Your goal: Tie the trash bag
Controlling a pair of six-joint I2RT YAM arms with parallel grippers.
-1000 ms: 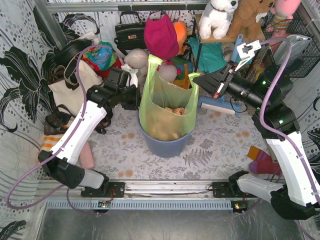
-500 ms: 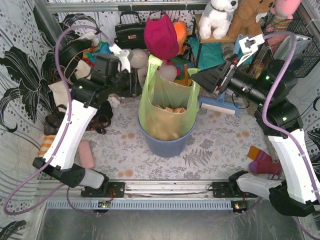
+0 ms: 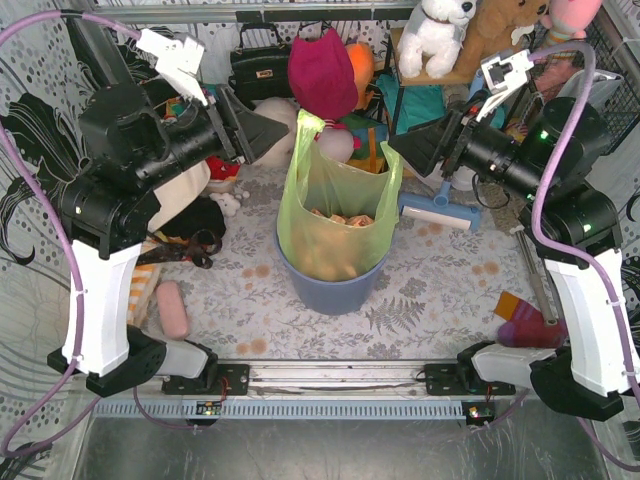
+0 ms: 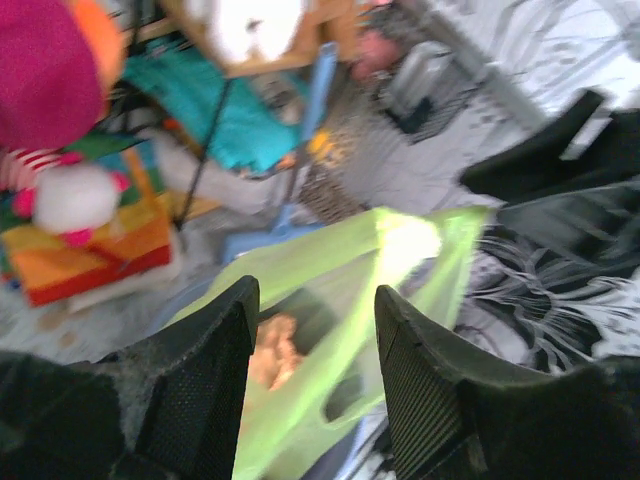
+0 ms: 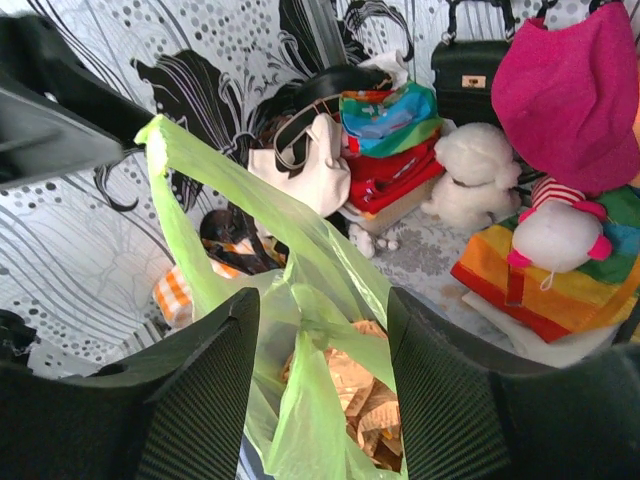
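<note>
The light-green trash bag (image 3: 335, 205) stands in a round blue-grey bin (image 3: 330, 290), with crumpled tan paper (image 5: 350, 385) showing in its mouth. Its two handle ends stick up loose, one at the left and one at the right. My left gripper (image 3: 285, 128) hovers open just left of the raised left handle, apart from it. In the blurred left wrist view, the left gripper (image 4: 315, 290) has the bag (image 4: 330, 290) beyond its fingers and nothing between them. My right gripper (image 3: 392, 145) is open beside the right handle. The right gripper (image 5: 321, 295) holds nothing and faces the bag (image 5: 240, 200) sideways.
Handbags (image 3: 258, 65), a magenta hat (image 3: 322, 72), plush toys (image 3: 435, 35) and a rainbow-coloured box crowd the back. A blue-handled tool (image 3: 435, 212) lies right of the bin. A pink roll (image 3: 172, 308) lies front left and a sock (image 3: 525, 322) front right.
Both grippers went from shut to open. The left arm rose and swung back from the bag's left side; the right gripper lifted slightly. The bag's handles now stand free.
</note>
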